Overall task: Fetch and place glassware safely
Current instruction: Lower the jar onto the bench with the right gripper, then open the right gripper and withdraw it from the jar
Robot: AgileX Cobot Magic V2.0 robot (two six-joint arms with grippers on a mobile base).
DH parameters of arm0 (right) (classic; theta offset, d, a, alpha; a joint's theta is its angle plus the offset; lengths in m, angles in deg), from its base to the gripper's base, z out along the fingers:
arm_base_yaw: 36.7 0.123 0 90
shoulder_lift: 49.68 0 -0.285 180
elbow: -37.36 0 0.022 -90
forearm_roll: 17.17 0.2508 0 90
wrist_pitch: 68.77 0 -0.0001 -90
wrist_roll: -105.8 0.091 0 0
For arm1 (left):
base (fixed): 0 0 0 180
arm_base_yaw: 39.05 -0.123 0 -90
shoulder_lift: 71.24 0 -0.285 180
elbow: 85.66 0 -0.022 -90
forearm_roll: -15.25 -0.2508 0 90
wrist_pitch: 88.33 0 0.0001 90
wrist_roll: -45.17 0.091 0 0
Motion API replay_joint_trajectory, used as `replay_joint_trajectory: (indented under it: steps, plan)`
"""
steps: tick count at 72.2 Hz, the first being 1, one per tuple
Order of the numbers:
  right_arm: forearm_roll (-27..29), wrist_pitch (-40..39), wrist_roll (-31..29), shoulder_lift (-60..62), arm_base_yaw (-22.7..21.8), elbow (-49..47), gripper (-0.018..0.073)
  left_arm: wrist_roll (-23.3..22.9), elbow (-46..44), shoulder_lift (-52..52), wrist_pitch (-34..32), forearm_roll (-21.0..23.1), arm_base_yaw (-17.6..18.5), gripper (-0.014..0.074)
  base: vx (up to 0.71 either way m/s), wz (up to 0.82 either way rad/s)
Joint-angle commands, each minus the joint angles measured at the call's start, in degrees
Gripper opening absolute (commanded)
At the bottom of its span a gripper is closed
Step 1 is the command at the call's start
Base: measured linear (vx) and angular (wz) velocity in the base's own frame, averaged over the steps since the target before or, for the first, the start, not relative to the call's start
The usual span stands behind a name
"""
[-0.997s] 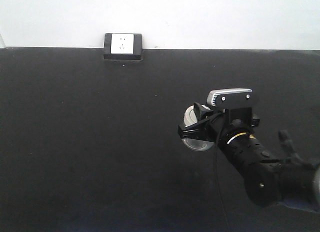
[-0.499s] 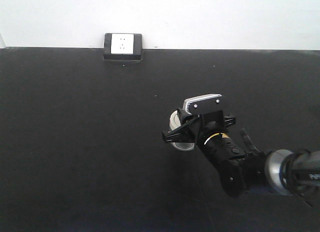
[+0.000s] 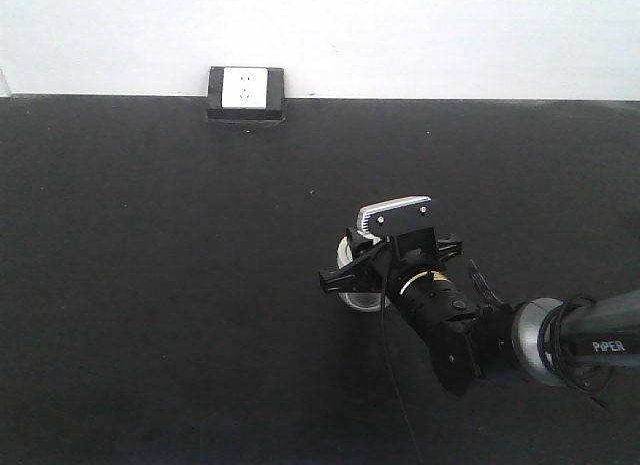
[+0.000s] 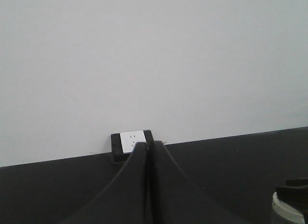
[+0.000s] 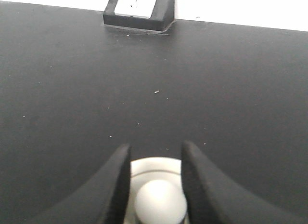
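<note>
- The right gripper is clamping the jar, one finger on each side of the off-white lid and its round knob; gripping across the lid is probably keeping the pads off the slippery glass.
- The jar is sitting low over the black table, a little right of centre in the front view; whether it is touching the surface I cannot tell.
- Holding it upright and low is sensible for glass: a slip from here would be a short one.
- The left gripper is hanging away from the work with its fingers pressed together and nothing between them, pointing at the wall; the jar's edge is showing at about 4 o'clock in its view.
- A socket box is sitting at the table's far edge, at about 11 o'clock from the jar and well apart from it.
- A small speck is lying on the table at 12 o'clock from the jar, in the right wrist view; it looks too slight to matter.
- Nothing is standing in the way of a set-down here; the main risk, as I judge it, is the lid lifting off if the jar is raised by it.
</note>
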State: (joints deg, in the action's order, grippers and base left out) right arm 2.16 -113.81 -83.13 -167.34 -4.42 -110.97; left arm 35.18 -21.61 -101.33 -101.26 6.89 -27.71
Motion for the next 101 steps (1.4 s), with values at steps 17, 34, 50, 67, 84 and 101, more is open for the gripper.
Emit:
replay_joint_trajectory:
  steps: [17,34,50,67,84,101]
  plan:
    - [-1.87,5.73,-3.00,9.51,-0.05,-1.07,0.0376,-0.15,-1.57,-0.30,-3.97,0.51,0.43,-0.0007,0.00,0.00]
    - [-1.58,20.17,-5.52,23.22,-0.05,-1.07,0.0376,-0.15,-1.57,-0.30,-3.97,0.51,0.43,-0.0007,0.00,0.00]
    - [-0.11,27.35,-5.85,37.56,-0.16,0.97,0.0372,-0.15,-1.57,-0.30,-3.97,0.51,0.43,-0.0007,0.00,0.00]
    - [2.67,34.30,-6.92,55.12,-7.31,9.82,0.0372,-0.15,-1.57,-0.30,-3.97,0.51,0.43,-0.0007,0.00,0.00]
    - [1.81,55.13,-13.62,73.90,-14.29,12.96,0.0372,-0.15,-1.57,-0.30,-3.97,0.51,0.43,-0.0007,0.00,0.00]
    - [0.89,60.04,-12.85,91.66,-18.46,19.51,0.0372,-0.15,-1.57,-0.30,-3.97,0.51,0.43,-0.0007,0.00,0.00]
